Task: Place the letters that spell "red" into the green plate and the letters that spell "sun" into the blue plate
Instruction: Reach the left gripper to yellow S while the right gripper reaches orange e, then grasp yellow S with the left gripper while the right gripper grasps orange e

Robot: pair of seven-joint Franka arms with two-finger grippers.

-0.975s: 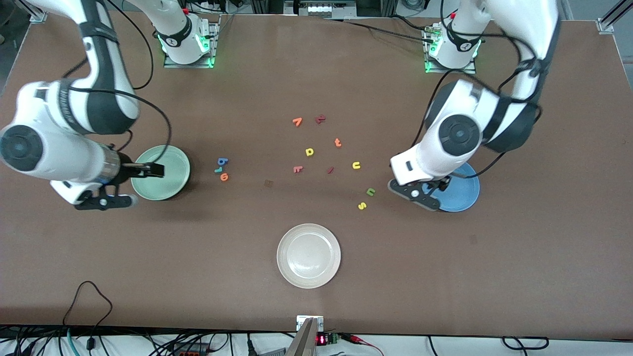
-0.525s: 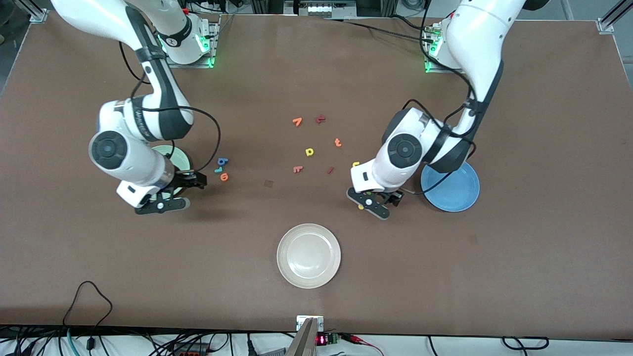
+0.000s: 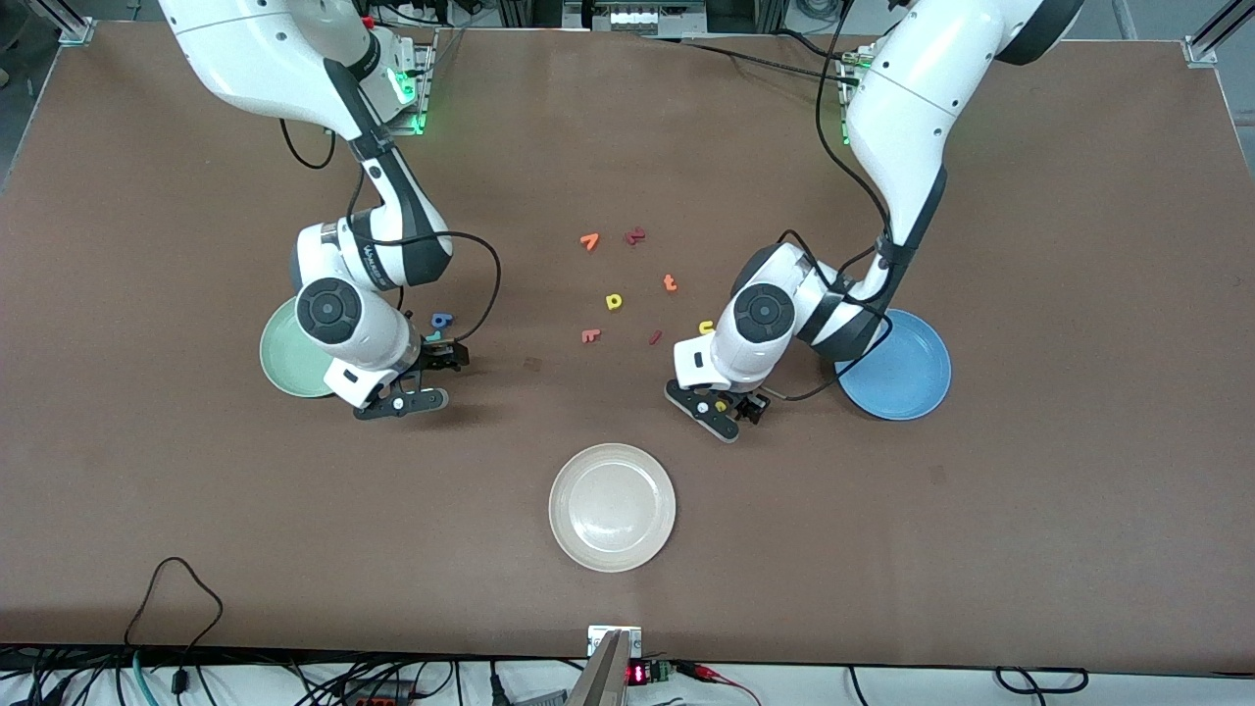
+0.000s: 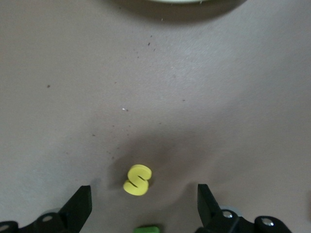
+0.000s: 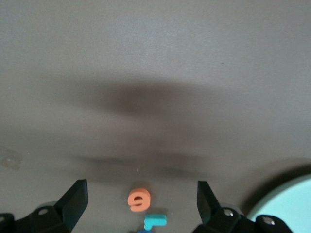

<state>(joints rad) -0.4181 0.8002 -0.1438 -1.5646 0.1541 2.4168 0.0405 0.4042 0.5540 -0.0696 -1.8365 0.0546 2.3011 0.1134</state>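
- Now both arms hang low over their letter groups, and neither plate holds a letter yet.
- Left tool (image 4: 144,206): fingers spread wide and empty, hovering over the yellow s (image 4: 137,179), which lies flat on the tabletop (image 3: 882,549) between the fingertips in the left wrist view. The olive-green n (image 4: 146,228) peeks in just beside it; the yellow u (image 3: 706,327) lies a little farther from the front camera, near the arm.
- Right tool (image 5: 143,206): also wide and empty, over the orange e (image 5: 138,199), with the small teal r (image 5: 156,220) just beside it and the blue d (image 3: 442,320) close by.
- The green plate (image 3: 284,361) sits at the right arm's end of the tabletop, partly under that arm; the blue plate (image 3: 907,378) sits at the left arm's end. Both are near their letters.
- To do this step well, I would centre each tool on one letter only, the s and the e, then descend straight until the fingertips nearly touch the tabletop before closing.
- The letters are thin and crowded, so a skewed approach could nudge the n or the r, or pinch two at once.
- Leave the yellow d-shaped letter (image 3: 614,301) and the orange t (image 3: 670,282) alone.
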